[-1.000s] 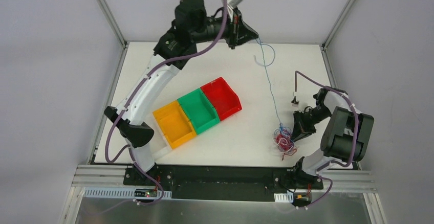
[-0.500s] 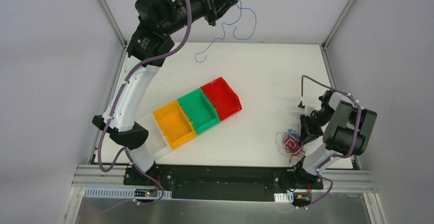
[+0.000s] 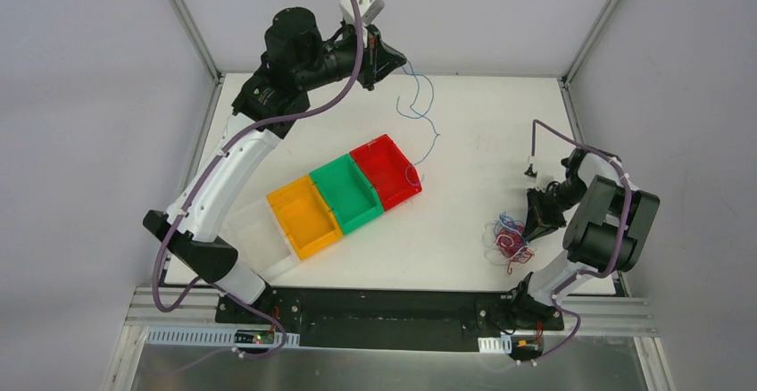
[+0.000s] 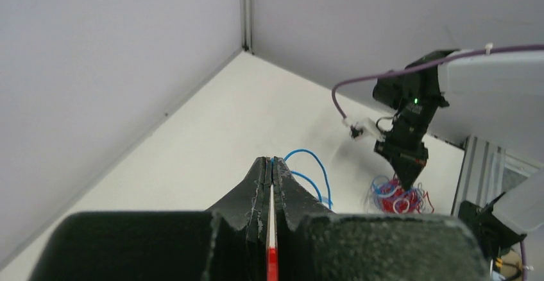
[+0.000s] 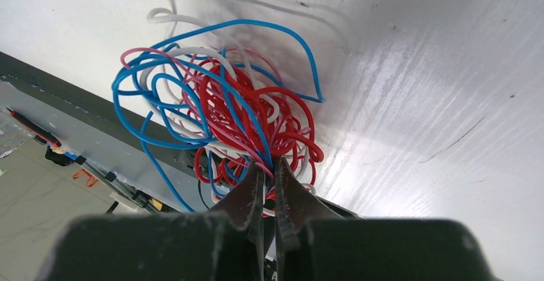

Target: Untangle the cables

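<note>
Blue cable up, knot pinned

From above: left fingers (image 3: pixel 391 57) hold a blue cable (image 3: pixel 428 121) high, its tail trailing to the red bin (image 3: pixel 386 172); the tangle (image 3: pixel 507 241) lies on the table (image 3: pixel 482 177). Left wrist: clenched on blue. Right wrist: right fingers (image 5: pixel 251 194) pinch the tangle's strands. The tail could snag the bin, or a pull drag the whole knot.

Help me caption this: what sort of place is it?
Probably a robotics lab cell: a left arm and right arm bolted to a white table, framed walls, sorting bins and a cable tangle.
</note>
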`<state>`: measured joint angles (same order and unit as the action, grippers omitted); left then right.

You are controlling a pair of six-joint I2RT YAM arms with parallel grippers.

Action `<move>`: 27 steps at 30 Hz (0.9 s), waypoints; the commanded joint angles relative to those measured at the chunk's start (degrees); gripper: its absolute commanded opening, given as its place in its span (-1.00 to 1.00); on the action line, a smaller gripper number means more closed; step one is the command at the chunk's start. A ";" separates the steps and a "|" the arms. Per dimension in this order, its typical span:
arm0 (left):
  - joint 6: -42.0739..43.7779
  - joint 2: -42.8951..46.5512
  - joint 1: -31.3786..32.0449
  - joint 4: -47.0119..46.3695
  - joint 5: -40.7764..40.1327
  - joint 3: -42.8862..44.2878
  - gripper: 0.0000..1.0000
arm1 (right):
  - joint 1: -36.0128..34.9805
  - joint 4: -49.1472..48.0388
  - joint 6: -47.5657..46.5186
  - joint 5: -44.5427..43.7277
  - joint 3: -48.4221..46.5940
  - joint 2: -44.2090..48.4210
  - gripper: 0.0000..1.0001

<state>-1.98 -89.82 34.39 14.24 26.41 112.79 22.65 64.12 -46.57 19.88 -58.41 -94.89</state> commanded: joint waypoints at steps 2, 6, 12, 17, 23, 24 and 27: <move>5.29 9.84 -2.01 4.37 2.07 -5.88 -1.00 | 0.39 4.62 -0.27 2.49 -2.36 3.24 -1.00; 9.50 17.77 -6.17 11.98 3.21 -13.11 -1.00 | 0.40 5.84 -1.39 2.16 -2.88 4.46 -1.00; 14.03 27.85 -17.39 21.68 1.02 -18.35 -1.00 | 0.37 7.18 -1.68 3.09 -4.10 4.10 -1.00; 19.48 35.90 -21.32 27.54 -10.21 -22.99 -1.00 | 0.37 8.11 -0.97 4.41 -6.46 2.02 -1.00; 25.50 43.08 -22.29 34.90 -23.54 -30.85 -1.00 | 0.31 8.63 -0.74 5.30 -8.64 0.17 -1.00; 26.30 44.81 -22.33 35.12 -24.44 -33.11 -1.00 | 0.32 8.58 -0.72 5.46 -8.65 -0.13 -1.00; 27.54 48.50 -22.44 36.22 -28.62 -39.73 -1.00 | 0.30 8.65 -0.69 5.79 -8.40 -0.72 -1.00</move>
<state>21.32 -44.71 12.62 46.33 6.94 79.22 22.68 69.41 -47.03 23.49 -65.32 -94.94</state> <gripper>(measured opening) 0.009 0.036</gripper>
